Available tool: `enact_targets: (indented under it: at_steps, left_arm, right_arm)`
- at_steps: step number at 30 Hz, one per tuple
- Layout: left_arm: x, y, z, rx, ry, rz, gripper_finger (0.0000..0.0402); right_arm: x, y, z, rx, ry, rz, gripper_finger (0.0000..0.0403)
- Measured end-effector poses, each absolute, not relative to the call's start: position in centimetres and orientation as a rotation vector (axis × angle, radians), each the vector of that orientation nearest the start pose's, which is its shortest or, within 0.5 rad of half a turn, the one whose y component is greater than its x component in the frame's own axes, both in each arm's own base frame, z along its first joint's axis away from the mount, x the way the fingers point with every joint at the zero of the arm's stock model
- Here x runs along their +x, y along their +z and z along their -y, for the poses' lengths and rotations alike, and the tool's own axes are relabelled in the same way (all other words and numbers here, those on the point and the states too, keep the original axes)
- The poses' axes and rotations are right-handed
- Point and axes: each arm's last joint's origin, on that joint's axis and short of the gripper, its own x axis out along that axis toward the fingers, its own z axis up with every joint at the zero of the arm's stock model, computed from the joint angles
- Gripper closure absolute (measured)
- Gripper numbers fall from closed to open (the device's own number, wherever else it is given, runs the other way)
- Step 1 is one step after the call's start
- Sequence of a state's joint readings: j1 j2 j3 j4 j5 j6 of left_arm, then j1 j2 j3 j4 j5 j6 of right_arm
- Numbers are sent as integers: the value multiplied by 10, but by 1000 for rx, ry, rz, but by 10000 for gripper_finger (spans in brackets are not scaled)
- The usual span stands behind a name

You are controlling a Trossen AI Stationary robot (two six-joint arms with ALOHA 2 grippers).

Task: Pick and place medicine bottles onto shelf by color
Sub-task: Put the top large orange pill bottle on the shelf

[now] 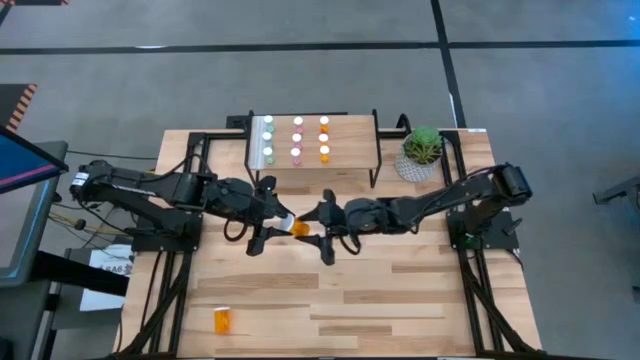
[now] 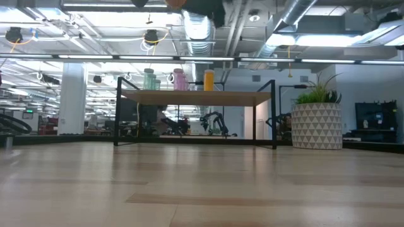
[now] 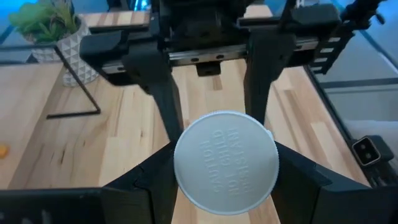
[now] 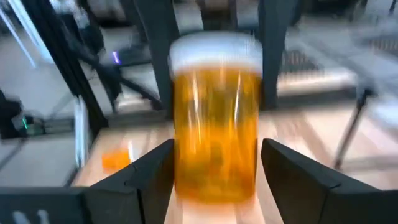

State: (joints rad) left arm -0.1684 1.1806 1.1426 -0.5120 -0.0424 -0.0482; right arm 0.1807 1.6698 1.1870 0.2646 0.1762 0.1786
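A large orange bottle (image 1: 299, 228) with a white cap is held in the air over the table's middle, between my two grippers. My left gripper (image 1: 272, 226) is shut on its cap end. The left wrist view faces the cap (image 3: 227, 163) head-on. My right gripper (image 1: 318, 229) is open. Its fingers stand on either side of the orange body (image 4: 216, 134), and the blur there hides whether they touch it. The shelf (image 1: 312, 162) at the far edge carries green (image 1: 267, 138), pink (image 1: 297, 138) and orange (image 1: 324, 138) bottles standing in columns. My left gripper pinches the bottle's white cap (image 3: 186, 186) between its two fingers (image 3: 146, 183). The fingers come slanting down from the table's left and lie along the bottle. The bottle is tilted, cap end higher, clear of the table, with its bottom toward the right gripper.
Another orange bottle (image 1: 222, 320) lies on the table near its near left corner. A potted green plant (image 1: 422, 152) stands right of the shelf. In the low view the shelf's top (image 2: 196, 96) stands on thin black legs, with the plant pot (image 2: 317, 126) beside it.
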Motion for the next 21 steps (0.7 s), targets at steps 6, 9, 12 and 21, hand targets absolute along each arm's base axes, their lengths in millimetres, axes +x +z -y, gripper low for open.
enact_targets:
  at_steps: [6,9,12,21]
  left_arm:
    - [246,347,41,11,-120,-555,214]
    - [245,347,41,13,-117,-562,214]
    - [245,346,41,13,-118,-564,214]
    - [245,346,40,15,-112,-573,209]
  right_arm:
    - [389,281,-64,137,-2,-225,144]
    - [391,281,-65,138,5,-219,147]
    - [392,282,-65,138,5,-219,156]
    - [392,282,-65,138,6,-219,216]
